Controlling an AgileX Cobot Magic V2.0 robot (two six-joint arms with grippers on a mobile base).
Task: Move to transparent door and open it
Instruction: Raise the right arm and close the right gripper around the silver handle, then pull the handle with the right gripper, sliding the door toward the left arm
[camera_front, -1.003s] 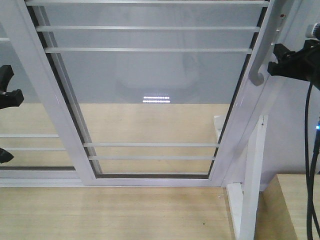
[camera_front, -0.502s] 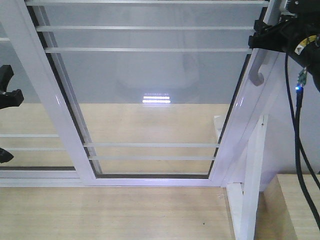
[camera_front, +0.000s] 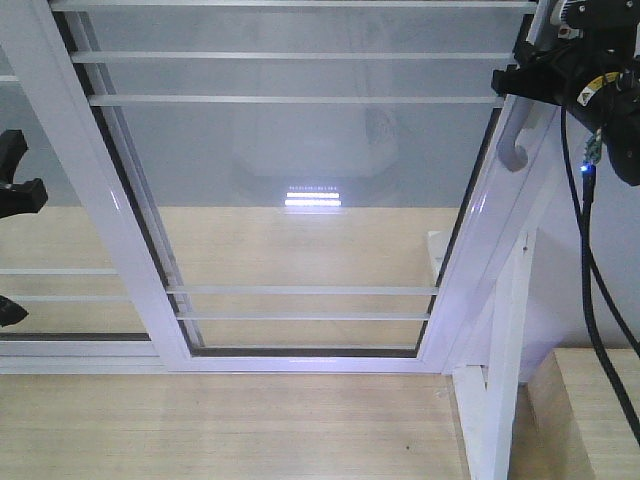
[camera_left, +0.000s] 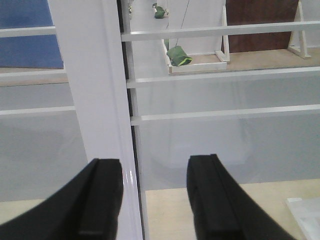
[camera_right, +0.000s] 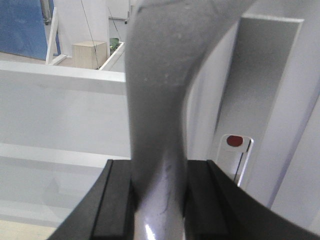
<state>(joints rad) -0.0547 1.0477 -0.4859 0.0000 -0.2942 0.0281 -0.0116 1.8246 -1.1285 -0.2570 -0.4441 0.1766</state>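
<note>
The right gripper (camera_right: 159, 197) is clamped on the upright curved handle (camera_front: 514, 152) at the right side of the transparent door (camera_front: 470, 240); opening likely means dragging it left; the left gripper (camera_left: 155, 196) hangs with jaws apart

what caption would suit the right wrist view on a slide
Right gripper closed around the curved silver pull handle of the transparent door, seen from close up.

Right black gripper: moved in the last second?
Yes. The right gripper went left, from beside the curved silver pull handle onto its upper part.
</note>
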